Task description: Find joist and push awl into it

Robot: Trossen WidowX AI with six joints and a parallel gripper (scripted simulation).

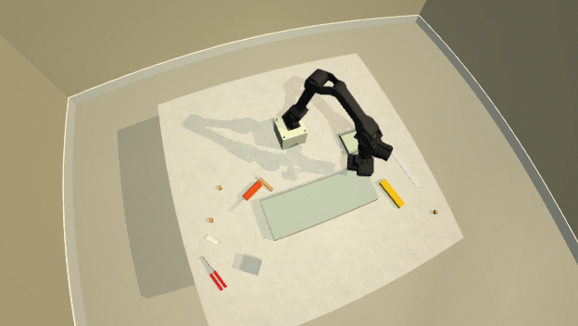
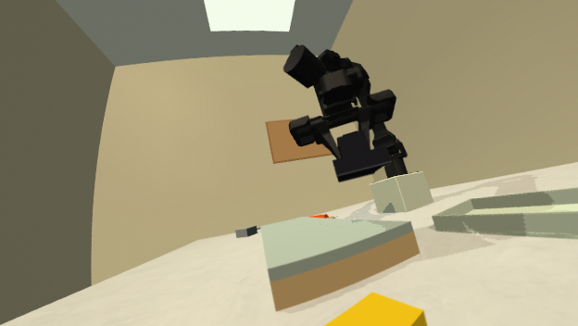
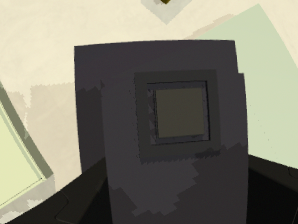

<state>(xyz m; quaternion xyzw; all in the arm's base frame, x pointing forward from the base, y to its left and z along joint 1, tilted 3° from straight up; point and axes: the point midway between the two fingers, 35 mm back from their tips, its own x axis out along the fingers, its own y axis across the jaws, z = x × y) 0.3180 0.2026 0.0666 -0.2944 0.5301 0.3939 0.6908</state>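
My gripper (image 1: 360,166) (image 2: 354,150) (image 3: 166,163) is shut on the stud finder (image 2: 363,166) (image 3: 125,125), a dark block with a square dull screen. It holds it in the air, near the panel's back right end and close to the tray. The pale green floor panel (image 1: 320,206) (image 2: 315,243) (image 3: 272,75) lies on a brown base; a few faint specks show on its top. The tray (image 1: 343,144) (image 2: 482,226) (image 3: 30,145) is shallow, its inside showing no object. A thin-tipped tool with a small wooden handle, apparently the awl (image 1: 266,184), lies beyond the panel's left end. The joist is hidden.
An orange-handled tool (image 1: 252,190) lies beside the wooden-handled one. A yellow bar (image 1: 392,194) (image 2: 380,312) is right of the panel, with a thin white strip (image 1: 407,171) behind. Red-handled pliers (image 1: 219,279), a grey block (image 1: 250,265) and small pieces lie at left.
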